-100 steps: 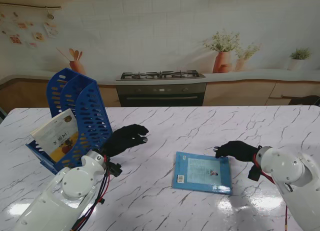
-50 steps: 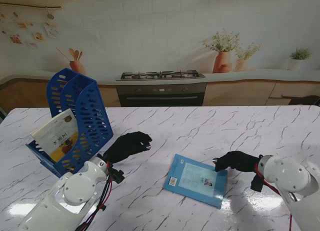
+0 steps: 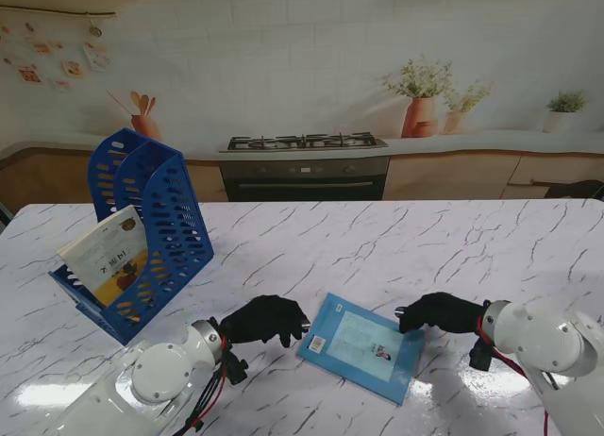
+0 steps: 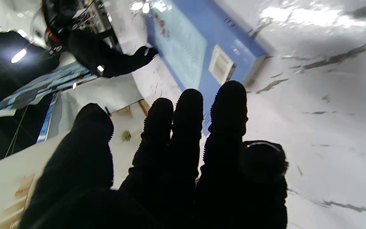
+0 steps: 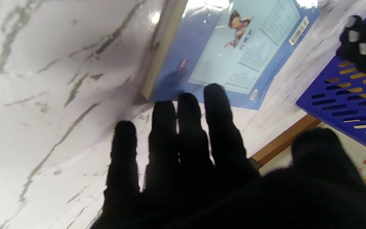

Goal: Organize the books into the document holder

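A blue book (image 3: 360,345) lies flat and skewed on the marble table (image 3: 377,247), back cover up; it also shows as the blue book (image 4: 202,47) and the blue book (image 5: 230,54) in the wrist views. My right hand (image 3: 440,311) rests at its right far corner, fingers stretched, holding nothing. My left hand (image 3: 265,319) hovers above the table just left of the book's barcode corner, fingers extended and open. The blue document holder (image 3: 151,224) stands at the far left with one yellow-and-white book (image 3: 110,257) leaning in it.
The holder (image 5: 345,98) wall shows at the edge of the right wrist view. A kitchen backdrop with a stove (image 3: 304,143) and potted plants (image 3: 420,96) lies beyond the table's far edge. Bare marble spreads between the holder and the book.
The book has slid left and toward me, turning further askew. My left hand swung away from the holder to the book's left edge. My right hand followed the book's right corner.
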Robot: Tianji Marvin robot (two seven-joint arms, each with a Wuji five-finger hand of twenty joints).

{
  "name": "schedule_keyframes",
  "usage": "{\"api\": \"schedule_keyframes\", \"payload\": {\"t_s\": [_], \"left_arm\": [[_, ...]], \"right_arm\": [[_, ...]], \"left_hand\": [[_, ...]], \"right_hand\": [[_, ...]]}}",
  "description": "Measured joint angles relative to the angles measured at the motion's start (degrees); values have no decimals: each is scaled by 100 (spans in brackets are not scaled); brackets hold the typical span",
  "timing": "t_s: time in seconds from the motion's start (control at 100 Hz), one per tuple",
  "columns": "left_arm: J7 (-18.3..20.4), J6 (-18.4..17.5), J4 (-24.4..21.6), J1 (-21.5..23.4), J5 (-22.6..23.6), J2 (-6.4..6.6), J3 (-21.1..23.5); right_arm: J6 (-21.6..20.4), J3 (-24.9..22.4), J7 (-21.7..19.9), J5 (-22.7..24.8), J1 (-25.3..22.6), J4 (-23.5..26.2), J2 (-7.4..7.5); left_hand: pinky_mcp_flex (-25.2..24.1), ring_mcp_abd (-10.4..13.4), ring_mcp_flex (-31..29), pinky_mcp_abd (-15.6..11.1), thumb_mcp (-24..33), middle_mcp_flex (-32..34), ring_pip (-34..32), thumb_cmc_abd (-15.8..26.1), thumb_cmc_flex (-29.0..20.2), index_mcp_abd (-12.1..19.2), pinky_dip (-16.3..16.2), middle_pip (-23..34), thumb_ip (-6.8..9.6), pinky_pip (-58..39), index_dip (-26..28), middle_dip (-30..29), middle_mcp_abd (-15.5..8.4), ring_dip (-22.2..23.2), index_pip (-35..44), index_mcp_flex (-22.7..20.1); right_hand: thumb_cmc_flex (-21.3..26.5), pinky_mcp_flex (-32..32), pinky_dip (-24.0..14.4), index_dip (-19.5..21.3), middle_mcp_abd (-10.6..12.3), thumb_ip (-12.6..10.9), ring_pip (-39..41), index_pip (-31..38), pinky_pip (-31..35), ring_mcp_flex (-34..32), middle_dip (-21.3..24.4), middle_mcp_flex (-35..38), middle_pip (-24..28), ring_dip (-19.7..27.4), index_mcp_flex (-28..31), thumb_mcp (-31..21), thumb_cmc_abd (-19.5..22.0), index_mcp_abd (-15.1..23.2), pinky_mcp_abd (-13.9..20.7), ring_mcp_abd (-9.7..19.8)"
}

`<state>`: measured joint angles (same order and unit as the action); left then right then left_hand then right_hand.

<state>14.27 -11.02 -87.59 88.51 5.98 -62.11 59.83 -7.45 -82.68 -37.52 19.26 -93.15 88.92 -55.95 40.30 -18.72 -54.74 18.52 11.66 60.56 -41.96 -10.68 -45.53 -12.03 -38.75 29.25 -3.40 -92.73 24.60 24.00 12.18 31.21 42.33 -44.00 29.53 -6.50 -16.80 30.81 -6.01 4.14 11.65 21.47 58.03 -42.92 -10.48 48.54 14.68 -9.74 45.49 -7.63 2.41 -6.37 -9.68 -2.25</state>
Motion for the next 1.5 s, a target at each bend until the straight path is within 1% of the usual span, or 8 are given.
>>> {"api": "schedule_keyframes", "payload": {"t_s": [0.09, 0.2, 0.54, 0.73, 0.93, 1.1, 1.28, 1.5], "left_arm": [[75, 4, 137, -152, 303, 3, -122], [586, 182, 158, -347, 245, 69, -259], [1197, 587, 131, -741, 166, 228, -619], [1175, 586, 319, -1033, 25, 236, -899], [753, 544, 559, -1158, -60, 99, -982], [653, 592, 339, -910, 258, 40, -671], [699, 934, -484, -325, 532, 128, -211], [1806, 1286, -741, -308, 424, 371, -277]], "right_arm": [[-14, 1, 12, -6, -1, 0, -1], [-14, 19, 37, -58, 5, -14, -5], [-42, 85, 107, -112, 42, -61, -22], [-105, 167, 53, -221, 97, -111, 4], [-229, 295, 13, -319, 133, -133, 24], [-247, 334, 34, -299, 151, -134, 7], [-172, 266, 147, -185, 114, -123, -48], [-116, 234, 197, -158, 111, -133, -56]], "left_hand": [[-11, -62, 252, -3, -136, -160, 390, 142, -62, -169, 104, -278, 0, -4, -80, -228, 162, -342, -282, 28], [-159, -164, 666, -3, -541, -425, 584, 425, -185, -288, 125, -374, 1, -4, -217, -486, 303, -766, -649, 34], [-673, -305, 1442, 59, -959, -1160, 717, 782, -425, -708, 126, -944, 63, 410, -641, -726, 751, -882, -1503, 260], [-954, -328, 1495, 119, -978, -1442, 394, 845, -419, -718, 126, -1035, 64, 668, -737, -734, 735, -720, -1739, 389], [-1284, -307, 1913, 145, -1033, -1723, 674, 845, -421, -723, 126, -1121, 64, 966, -782, -845, 799, -780, -1876, 542], [-1516, -386, 1687, 153, -1035, -1532, 988, 845, -421, -449, 129, -540, 64, 1522, -503, -497, 408, -852, -1326, 756], [-768, -382, 733, 217, -1043, -454, 493, 927, -417, -359, 105, -104, 64, 1224, 169, -273, 360, -553, -74, 270], [-398, -404, 495, 324, -1119, -147, 354, 1438, -613, -516, 119, -242, 64, 863, -31, -493, 525, -725, -214, -55]], "right_hand": [[-5, 0, 0, 0, -40, 0, 0, 0, -2, -47, 0, 73, 12, 0, 0, -4, 0, 0, 0, -73], [-9, 0, 0, 0, -58, 0, 0, 0, -4, -49, 0, 73, 5, -12, 0, -82, -1, 0, 0, -128], [-72, 7, 0, 0, -115, 0, 61, 0, -14, -51, 6, 76, 4, -76, 0, -164, -2, 0, 0, -164], [-72, 5, 0, 0, -147, 0, -28, 0, -14, -51, 7, 111, 1, -76, 0, -180, -2, -44, 0, -179], [-75, -61, -9, 0, -156, 0, -69, 0, -9, -63, 8, 130, -3, -24, 7, -238, -2, -44, 0, -144], [-80, -62, -46, 0, -152, 0, -27, 0, -5, -83, 9, 130, -6, 68, 7, -241, -2, -44, 2, -137], [-81, -46, -55, 0, -115, -1, 13, 0, 17, -177, 9, 133, -6, -20, 7, -243, -2, -45, 53, -69], [-82, -6, -29, 0, -98, -1, 14, 0, 18, -179, 9, 133, -12, -23, 7, -244, -2, -45, 67, -47]]}}
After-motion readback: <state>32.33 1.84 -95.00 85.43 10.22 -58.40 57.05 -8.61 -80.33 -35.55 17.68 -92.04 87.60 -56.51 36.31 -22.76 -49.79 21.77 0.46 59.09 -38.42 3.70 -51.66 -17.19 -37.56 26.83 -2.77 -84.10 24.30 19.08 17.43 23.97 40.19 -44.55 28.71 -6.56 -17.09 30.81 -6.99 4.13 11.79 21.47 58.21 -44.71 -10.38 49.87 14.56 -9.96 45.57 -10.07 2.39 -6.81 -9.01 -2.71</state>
